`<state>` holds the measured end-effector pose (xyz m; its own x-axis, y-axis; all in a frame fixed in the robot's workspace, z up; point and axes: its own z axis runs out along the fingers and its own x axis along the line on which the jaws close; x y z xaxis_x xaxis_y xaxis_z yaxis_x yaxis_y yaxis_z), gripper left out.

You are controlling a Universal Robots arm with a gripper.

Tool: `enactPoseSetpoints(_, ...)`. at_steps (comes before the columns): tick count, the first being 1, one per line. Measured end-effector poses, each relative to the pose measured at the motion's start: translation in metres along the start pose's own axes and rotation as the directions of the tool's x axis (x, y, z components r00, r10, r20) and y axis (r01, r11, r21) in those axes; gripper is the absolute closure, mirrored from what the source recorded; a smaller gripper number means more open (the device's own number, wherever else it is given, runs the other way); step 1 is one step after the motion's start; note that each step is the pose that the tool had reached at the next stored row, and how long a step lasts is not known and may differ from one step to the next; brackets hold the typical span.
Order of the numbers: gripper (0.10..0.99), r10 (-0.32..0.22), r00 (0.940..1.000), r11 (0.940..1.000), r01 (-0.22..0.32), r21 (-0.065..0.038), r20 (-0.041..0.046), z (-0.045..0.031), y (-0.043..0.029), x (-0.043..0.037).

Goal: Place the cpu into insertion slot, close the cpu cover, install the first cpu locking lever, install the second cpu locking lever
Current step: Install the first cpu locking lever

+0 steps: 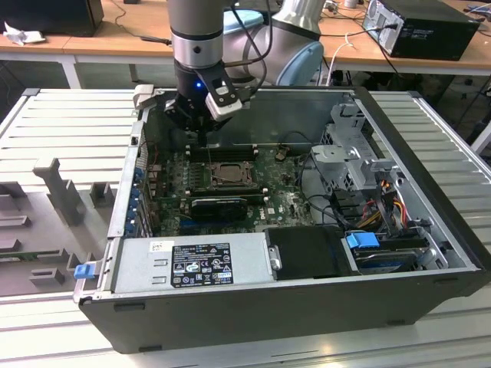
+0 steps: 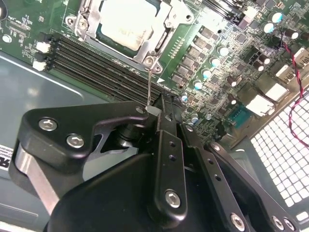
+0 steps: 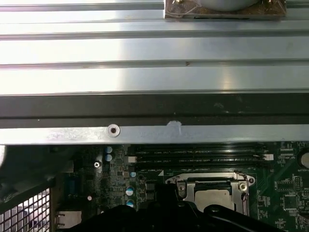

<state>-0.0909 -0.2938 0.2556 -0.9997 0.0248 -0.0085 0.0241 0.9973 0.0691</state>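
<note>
My arm is a silver-grey metal tube with a black band, a blue light glowing under it. A white-grey box is clipped at the wrist. Black cables loop off at three o'clock. The gripper is matte black linkage, studded with silver hex-socket screws.

open computer case, grey power supply, blue drive latch, wooden desks
</note>
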Motion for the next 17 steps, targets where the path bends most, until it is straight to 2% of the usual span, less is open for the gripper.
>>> enactPoseSetpoints(17,0.980,0.000,1.0000,1.0000,0.000,0.000,0.0000,0.0005,0.0002,-0.0103)
